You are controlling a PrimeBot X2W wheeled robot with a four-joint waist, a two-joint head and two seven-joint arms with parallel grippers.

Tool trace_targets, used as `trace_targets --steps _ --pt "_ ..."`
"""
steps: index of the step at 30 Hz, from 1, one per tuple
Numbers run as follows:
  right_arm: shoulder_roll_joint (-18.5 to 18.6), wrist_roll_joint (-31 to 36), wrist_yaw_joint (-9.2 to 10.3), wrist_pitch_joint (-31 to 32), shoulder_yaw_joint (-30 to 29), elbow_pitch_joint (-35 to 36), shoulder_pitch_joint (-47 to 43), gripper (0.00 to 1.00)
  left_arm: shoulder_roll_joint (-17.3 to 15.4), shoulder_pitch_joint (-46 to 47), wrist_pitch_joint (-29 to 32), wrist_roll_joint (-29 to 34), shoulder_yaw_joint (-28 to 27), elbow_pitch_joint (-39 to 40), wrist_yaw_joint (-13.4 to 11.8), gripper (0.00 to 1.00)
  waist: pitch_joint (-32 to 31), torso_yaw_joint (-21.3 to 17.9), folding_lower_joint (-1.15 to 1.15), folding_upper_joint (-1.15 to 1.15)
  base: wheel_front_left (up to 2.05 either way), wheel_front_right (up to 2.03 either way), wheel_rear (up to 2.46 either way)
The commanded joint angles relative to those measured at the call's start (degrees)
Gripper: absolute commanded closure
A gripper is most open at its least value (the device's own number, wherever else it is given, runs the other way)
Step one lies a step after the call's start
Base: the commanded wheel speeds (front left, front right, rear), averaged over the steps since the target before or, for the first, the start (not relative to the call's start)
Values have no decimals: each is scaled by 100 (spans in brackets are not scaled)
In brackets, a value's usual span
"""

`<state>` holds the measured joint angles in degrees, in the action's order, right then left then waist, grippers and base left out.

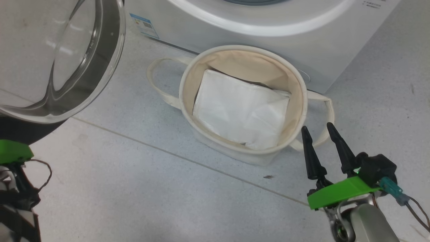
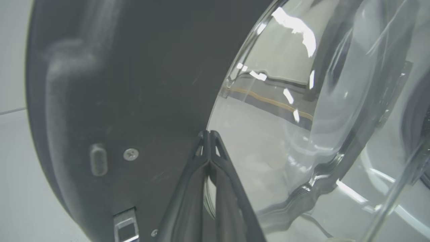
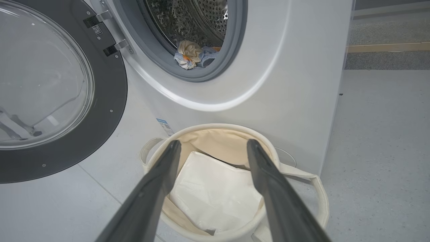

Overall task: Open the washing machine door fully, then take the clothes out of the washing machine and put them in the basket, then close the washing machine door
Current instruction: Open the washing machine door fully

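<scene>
The washing machine (image 3: 302,84) is seen with its door (image 3: 104,111) swung open. The basket (image 3: 215,129) is placed just before it, and a white sheet (image 3: 215,191) is laid inside. The clothes (image 3: 189,55) are seen in the drum mouth. The right gripper (image 3: 213,143) is held spread near the basket; the left gripper (image 2: 210,132) is pressed closed, empty, at the door's inner side.

head: down, basket (image 1: 242,49) | left wrist: near door (image 2: 134,84) | right wrist: basket too
</scene>
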<state>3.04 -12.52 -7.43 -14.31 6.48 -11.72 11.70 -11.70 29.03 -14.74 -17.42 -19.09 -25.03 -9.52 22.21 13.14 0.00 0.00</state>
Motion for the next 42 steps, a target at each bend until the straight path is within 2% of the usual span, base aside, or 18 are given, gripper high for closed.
trace_targets --steps 1,7,10,15,22,29,32,33,34,35,42 --pt "-16 26 -6 -69 149 203 131 0 -168 110 -26 155 -208 150 54 100 -27 -12 0 0 0 0 0" --pt "-16 -53 -6 -69 145 206 139 0 163 -76 -26 440 -207 405 182 100 -249 -62 0 0 0 0 0" --pt "-16 -142 -6 -69 138 210 123 0 453 -318 -26 571 -158 683 258 100 -466 -110 0 0 0 0 0" --pt "-16 -302 -6 -69 190 300 49 0 761 -794 -26 767 194 1104 409 100 -885 -228 0 0 0 0 0" --pt "-16 -367 -6 -69 230 506 -165 0 876 -1313 -26 724 1357 1347 516 100 -1418 -467 0 0 0 0 0" --pt "-16 -512 -6 -69 247 754 -307 0 880 -1654 -26 396 2582 1463 293 100 -1620 -832 0 0 0 0 0" --pt "-16 -548 -6 -69 176 780 -356 0 881 -1729 -26 346 2979 1404 430 100 -1624 -925 0 0 0 0 0" --pt "-16 -557 -6 -69 146 776 -375 0 881 -1752 -26 338 3116 1351 534 95 -1626 -949 0 0 0 0 0" --pt "-16 -567 -6 -69 107 770 -397 0 881 -1762 -26 301 3168 1315 538 15 -1625 -966 0 0 0 0 0" --pt "-16 -576 -6 -69 81 762 -411 0 881 -1759 -26 335 3199 1315 520 0 -1620 -990 0 0 0 0 0" --pt "-16 -602 -6 -69 21 670 -459 0 881 -1904 -26 408 3177 1346 392 0 -1645 -1176 0 0 0 0 0"
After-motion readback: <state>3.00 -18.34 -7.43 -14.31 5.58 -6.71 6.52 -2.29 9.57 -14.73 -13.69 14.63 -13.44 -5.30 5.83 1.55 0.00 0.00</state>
